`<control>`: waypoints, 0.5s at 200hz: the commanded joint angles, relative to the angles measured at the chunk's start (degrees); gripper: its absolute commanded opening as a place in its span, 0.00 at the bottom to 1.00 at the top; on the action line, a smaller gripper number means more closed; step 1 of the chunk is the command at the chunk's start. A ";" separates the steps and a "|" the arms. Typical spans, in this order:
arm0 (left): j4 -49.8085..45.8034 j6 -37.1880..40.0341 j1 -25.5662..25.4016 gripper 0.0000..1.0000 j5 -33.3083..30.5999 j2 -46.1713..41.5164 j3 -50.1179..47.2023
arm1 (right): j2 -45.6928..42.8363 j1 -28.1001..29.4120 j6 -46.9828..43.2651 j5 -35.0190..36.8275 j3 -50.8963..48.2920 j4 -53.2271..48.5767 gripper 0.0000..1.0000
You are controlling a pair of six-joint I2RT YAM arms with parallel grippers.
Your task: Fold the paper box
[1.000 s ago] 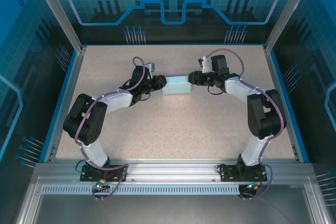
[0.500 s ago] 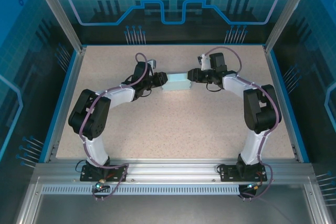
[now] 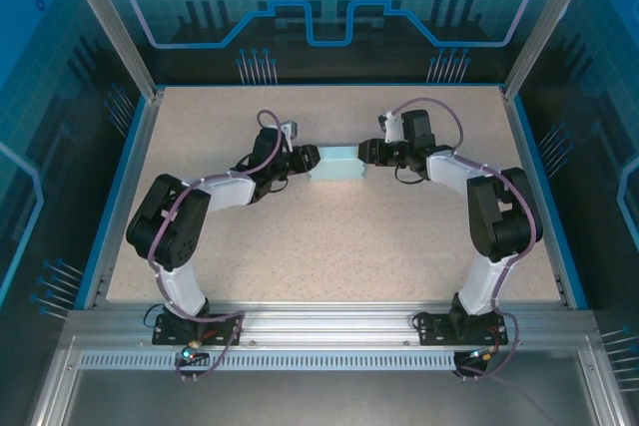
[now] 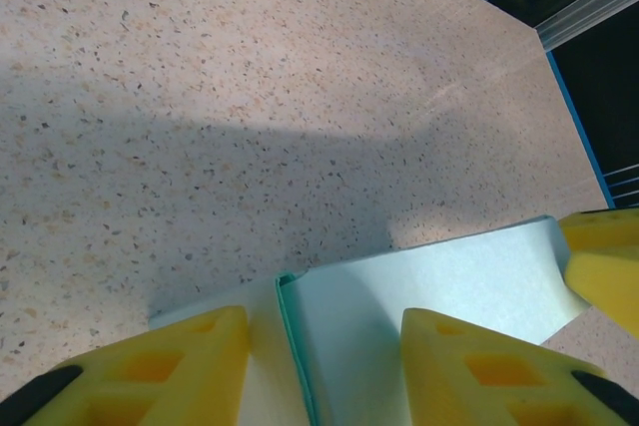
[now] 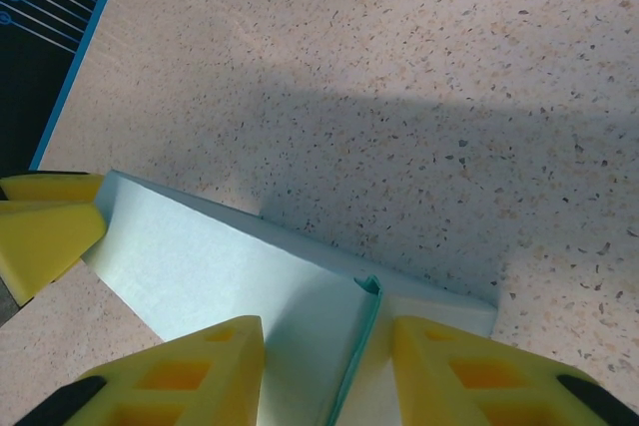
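Left gripper (image 3: 308, 157) and right gripper (image 3: 365, 150) flank the box (image 3: 336, 163) at its 9 and 3 o'clock ends, toward 12 on the table (image 3: 399, 246). Left wrist: jaws half apart astride the end — contact unclear. Right wrist: likewise, underside hidden. Light, crushable card; pinch end walls softly.

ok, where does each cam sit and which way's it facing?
Top external: fixed above and behind the arms, looking down on the table; both arms whole, left claw and right claw at opposite ends of the paper box.
Left wrist: on the left arm, looking along its yellow fingers at the box's end and the table beyond.
Right wrist: on the right arm, looking past its own fingers at the opposite end.
Shared: both wrist views show the box, each with the other claw's yellow tip at its edge.
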 commanded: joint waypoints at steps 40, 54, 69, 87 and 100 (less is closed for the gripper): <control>-0.97 -0.88 -2.49 0.47 6.70 -1.23 1.49 | -0.46 1.65 -0.06 -4.97 1.48 -0.54 0.40; -1.77 -0.60 -2.17 0.47 6.81 -0.83 3.19 | 0.06 1.71 -0.20 -4.93 2.97 -1.07 0.40; -2.45 -0.25 -1.82 0.48 6.91 -0.19 4.95 | 0.84 1.59 -0.41 -4.80 4.78 -1.49 0.40; -3.66 0.38 -1.50 0.49 7.13 0.90 7.35 | 2.32 1.52 -0.75 -4.80 7.18 -2.31 0.40; -4.38 0.74 -1.18 0.49 7.17 1.55 8.84 | 3.59 1.45 -0.96 -5.02 8.85 -2.64 0.40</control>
